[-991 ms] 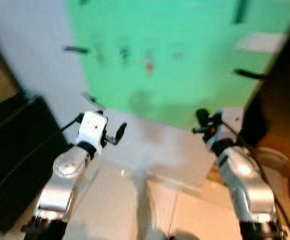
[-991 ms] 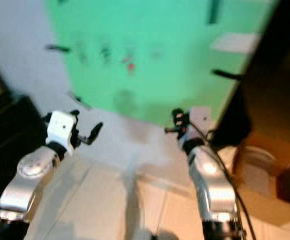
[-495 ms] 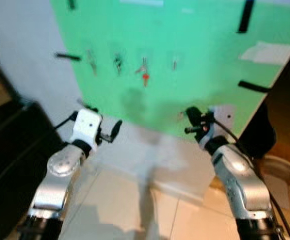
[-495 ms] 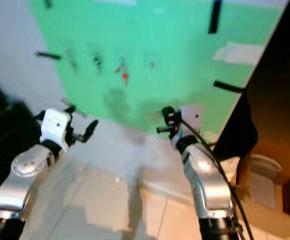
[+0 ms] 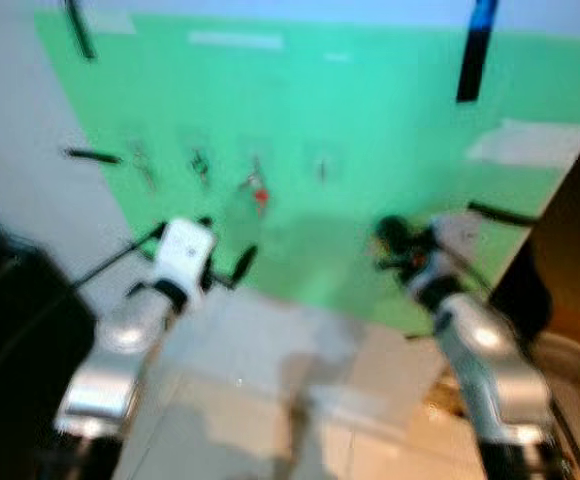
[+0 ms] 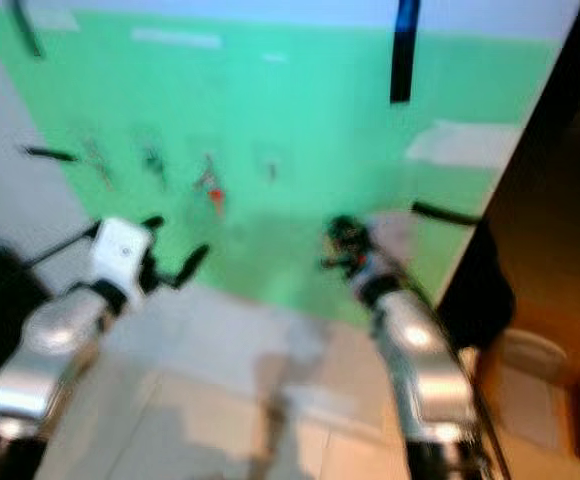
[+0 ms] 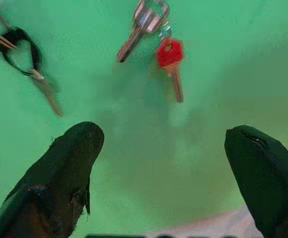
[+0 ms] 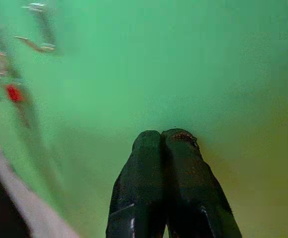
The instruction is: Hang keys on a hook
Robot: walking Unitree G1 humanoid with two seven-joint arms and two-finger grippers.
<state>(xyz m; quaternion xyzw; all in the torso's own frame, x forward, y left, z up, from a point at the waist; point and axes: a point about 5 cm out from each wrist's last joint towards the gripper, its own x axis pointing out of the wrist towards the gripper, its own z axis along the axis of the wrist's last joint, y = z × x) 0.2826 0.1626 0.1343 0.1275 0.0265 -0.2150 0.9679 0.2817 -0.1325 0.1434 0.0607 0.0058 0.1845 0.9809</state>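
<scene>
Compared with 0.5 s ago, the green board is being seen lower and blurrier, the camera having tilted up. The left gripper is being held with its fingers spread wide, the red-headed keys hanging just beyond and between them. The right gripper is being kept pressed closed on nothing, the keys lying well off to its side.

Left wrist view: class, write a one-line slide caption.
Open left gripper faces red-headed key hanging on green board.
</scene>
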